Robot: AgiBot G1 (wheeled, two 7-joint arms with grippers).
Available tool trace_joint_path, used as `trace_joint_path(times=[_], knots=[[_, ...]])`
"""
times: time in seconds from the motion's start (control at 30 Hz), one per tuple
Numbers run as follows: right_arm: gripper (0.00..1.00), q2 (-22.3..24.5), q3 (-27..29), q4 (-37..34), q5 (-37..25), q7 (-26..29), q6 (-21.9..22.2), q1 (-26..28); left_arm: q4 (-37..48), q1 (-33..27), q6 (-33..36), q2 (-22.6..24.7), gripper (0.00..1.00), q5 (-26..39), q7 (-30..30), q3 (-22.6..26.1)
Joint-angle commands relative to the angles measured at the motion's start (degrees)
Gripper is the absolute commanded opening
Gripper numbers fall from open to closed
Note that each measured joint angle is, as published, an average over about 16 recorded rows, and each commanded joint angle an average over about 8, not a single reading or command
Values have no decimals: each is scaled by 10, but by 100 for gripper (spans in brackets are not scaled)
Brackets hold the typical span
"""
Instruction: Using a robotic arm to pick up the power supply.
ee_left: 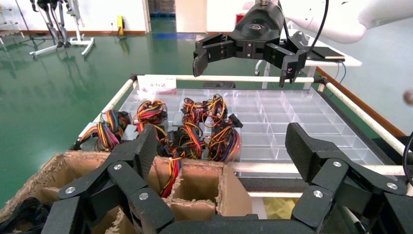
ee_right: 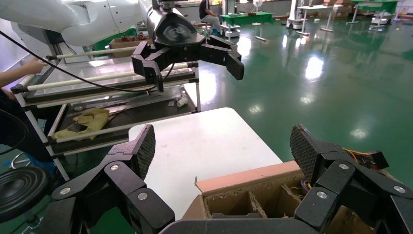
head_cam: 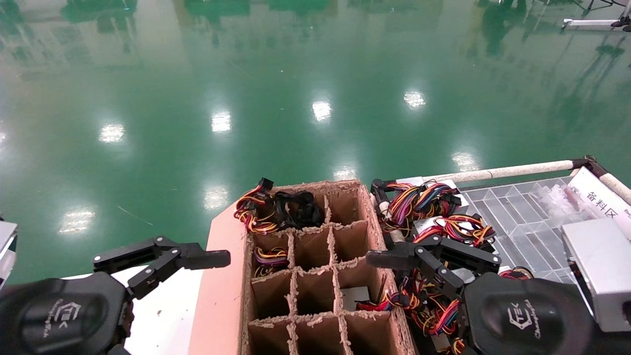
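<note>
Power supplies [head_cam: 434, 224] lie heaped, wires tangled, in the clear tray [head_cam: 522, 217] beside the divided cardboard box [head_cam: 315, 276]; their facing can't be told. Glossy green floor [head_cam: 296, 74] spreads beyond the white counter [ee_right: 204, 146]. Right pincer [head_cam: 394, 259] hovers spread above the heap; left pincer [head_cam: 197, 259] hangs spread, empty, beside the box.

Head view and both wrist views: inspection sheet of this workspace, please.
Surface: white table under the left gripper; clear compartment tray on the right.
Job's things: power supplies with wire bundles piled at the tray's left end, none grasped.
Clutter: cardboard divider box, several cells holding wire bundles; grey box at far right.
Grippers: left gripper open over the white table beside the box; right gripper open above the pile.
Cables: black cable coil in a far cell.
Surroundings: glossy green floor.
</note>
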Motion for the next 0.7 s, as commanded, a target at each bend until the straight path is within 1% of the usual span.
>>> trace_joint_path(times=[0.03,0.53,0.7], knots=[[100,0,0,0,0,0,0,0,0,0,0,0,0,0,0,0],[100,0,0,0,-1,0,0,0,0,0,0,0,0,0,0,0],[100,3,-4,-4,-13,3,4,2,0,0,0,0,0,0,0,0]])
